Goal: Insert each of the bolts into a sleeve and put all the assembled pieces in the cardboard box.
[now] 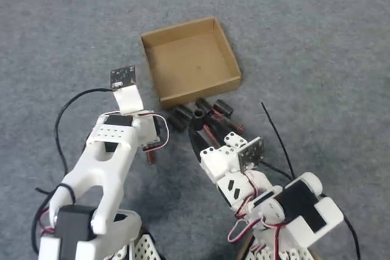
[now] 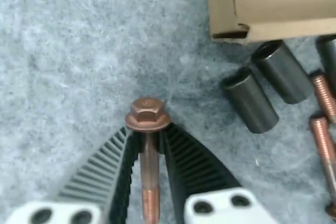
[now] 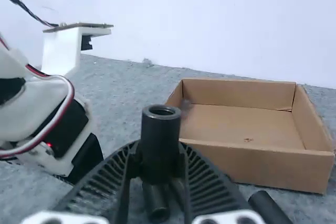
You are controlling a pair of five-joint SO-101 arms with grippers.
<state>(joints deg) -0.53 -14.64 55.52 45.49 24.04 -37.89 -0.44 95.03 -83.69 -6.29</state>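
1. My left gripper (image 2: 148,134) pinches a copper bolt (image 2: 147,116) by its shank.
2. My right gripper (image 3: 159,156) clamps a black sleeve (image 3: 160,129), seemingly upright, near the cardboard box (image 3: 252,163).
3. Loose sleeves (image 2: 249,100) lie beside the box.

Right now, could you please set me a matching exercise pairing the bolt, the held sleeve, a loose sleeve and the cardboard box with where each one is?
Things:
1 bolt
2 held sleeve
3 loose sleeve
4 cardboard box

Places:
A lying on its side by the box
B in the left gripper
C resting open on the carpet
D upright in the right gripper

Pairs: 1-B, 2-D, 3-A, 4-C.
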